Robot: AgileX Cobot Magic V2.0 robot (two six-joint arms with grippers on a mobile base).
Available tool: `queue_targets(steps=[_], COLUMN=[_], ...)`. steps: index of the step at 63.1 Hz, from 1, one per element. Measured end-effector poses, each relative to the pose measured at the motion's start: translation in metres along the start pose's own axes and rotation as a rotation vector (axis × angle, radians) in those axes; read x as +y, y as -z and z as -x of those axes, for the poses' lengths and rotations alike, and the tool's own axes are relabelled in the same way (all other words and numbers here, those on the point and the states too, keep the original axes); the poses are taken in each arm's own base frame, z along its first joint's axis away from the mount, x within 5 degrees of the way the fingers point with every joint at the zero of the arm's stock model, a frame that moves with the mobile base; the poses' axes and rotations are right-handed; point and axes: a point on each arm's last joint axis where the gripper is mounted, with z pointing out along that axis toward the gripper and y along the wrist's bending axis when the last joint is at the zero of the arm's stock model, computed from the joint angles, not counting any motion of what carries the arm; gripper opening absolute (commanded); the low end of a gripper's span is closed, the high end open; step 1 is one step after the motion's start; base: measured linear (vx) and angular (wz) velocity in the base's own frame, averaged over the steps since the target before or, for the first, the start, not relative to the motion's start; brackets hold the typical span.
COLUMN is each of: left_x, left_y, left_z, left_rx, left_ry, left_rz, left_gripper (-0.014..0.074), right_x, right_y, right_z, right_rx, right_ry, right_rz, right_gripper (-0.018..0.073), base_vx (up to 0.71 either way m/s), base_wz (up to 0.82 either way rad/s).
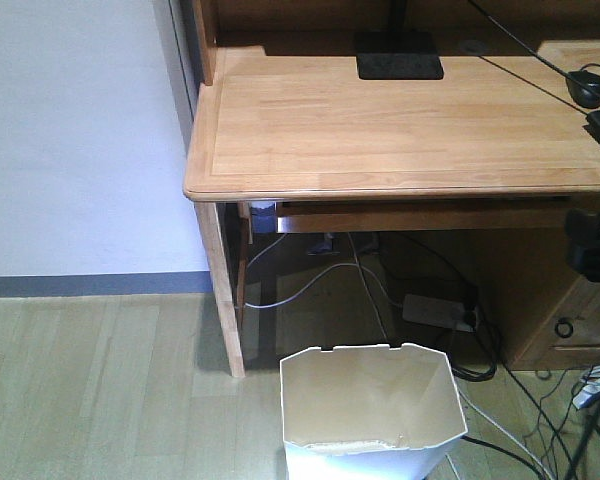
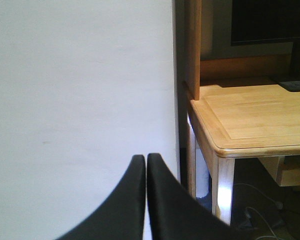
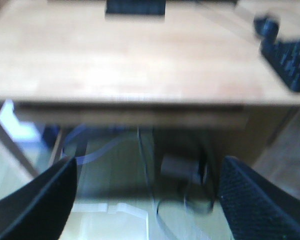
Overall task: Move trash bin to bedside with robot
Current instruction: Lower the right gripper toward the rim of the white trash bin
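The white trash bin (image 1: 372, 412) stands on the wood floor in front of the desk, at the bottom of the front view, its cream inside empty. In the blurred right wrist view its rim (image 3: 121, 209) shows low between the fingers of my right gripper (image 3: 149, 162), which is open and holds nothing, above and behind the bin. My left gripper (image 2: 146, 161) is shut with its black fingers touching, nothing between them, facing the white wall left of the desk. The bedside is out of view.
A light wooden desk (image 1: 400, 130) fills the upper scene, with a monitor base (image 1: 398, 55), a mouse (image 1: 586, 85) and a keyboard (image 3: 289, 62) on it. Cables and a power strip (image 1: 438, 310) lie under it. The desk leg (image 1: 223, 300) stands left of the bin.
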Motion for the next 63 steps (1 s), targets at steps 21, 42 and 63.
queue_targets(steps=[21,42,63], left_x=[0.0,0.0,0.0], left_y=[0.0,0.0,0.0], left_z=[0.0,0.0,0.0], left_rx=[0.0,0.0,0.0], left_ry=[0.0,0.0,0.0], left_rz=[0.0,0.0,0.0], left_gripper=[-0.0006,-0.0006,-0.0006], right_x=[0.002,0.001,-0.024], right_y=[-0.063,-0.137,-0.211], right_z=[0.003,-0.018,-0.076], right_rx=[0.327,0.552,0.72], right_ry=[0.045,0.121,0.129], right_rz=[0.025,0.105,0.184], right_gripper=[0.0525,0.0525,0.0525], base_vx=[0.0,0.0,0.0], base_wz=[0.0,0.0,0.0])
